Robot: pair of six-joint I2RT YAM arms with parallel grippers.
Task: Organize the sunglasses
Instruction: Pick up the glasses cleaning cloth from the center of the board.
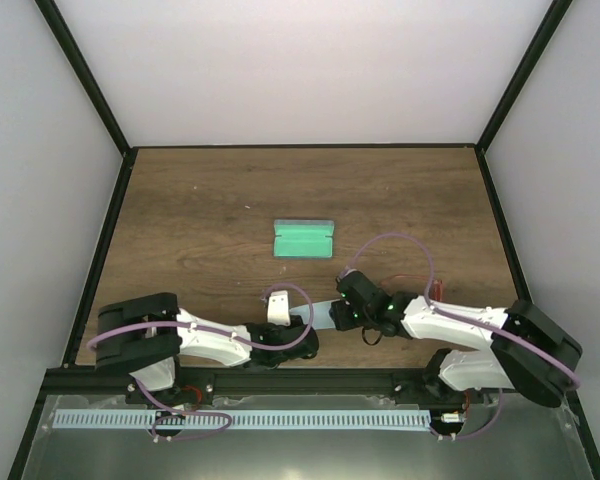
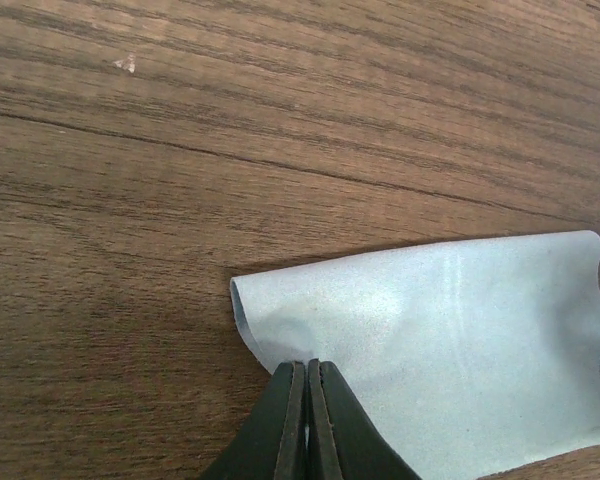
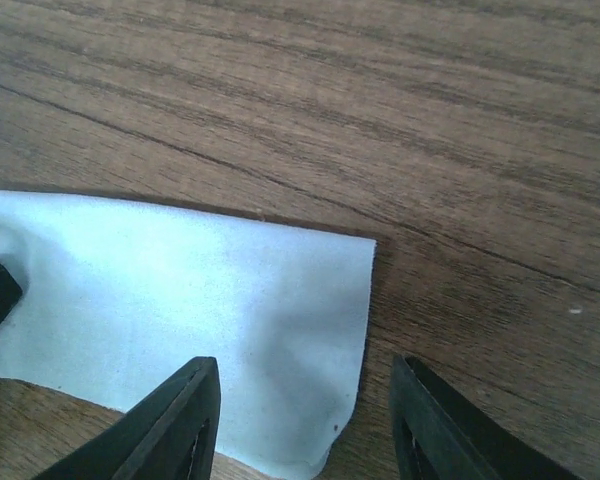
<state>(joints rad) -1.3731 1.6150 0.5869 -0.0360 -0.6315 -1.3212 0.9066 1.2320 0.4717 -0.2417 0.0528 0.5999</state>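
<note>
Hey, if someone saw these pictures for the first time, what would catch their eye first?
The bright green inside of the open case, lying alone mid-table, stands out against the dark wood table. Near the front edge, a pale blue cloth lies between the two arms. The left jaws are shut on one end, where the cloth curls up, and the right jaws stand open, straddling the opposite end.

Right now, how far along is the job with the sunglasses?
Done: the case lies open, green inside up. In hand: the left gripper is shut on one edge of the cloth; the right gripper is open over the opposite edge. Left: the sunglasses lie partly hidden behind the right arm, so packing and closing seem to remain.
</note>
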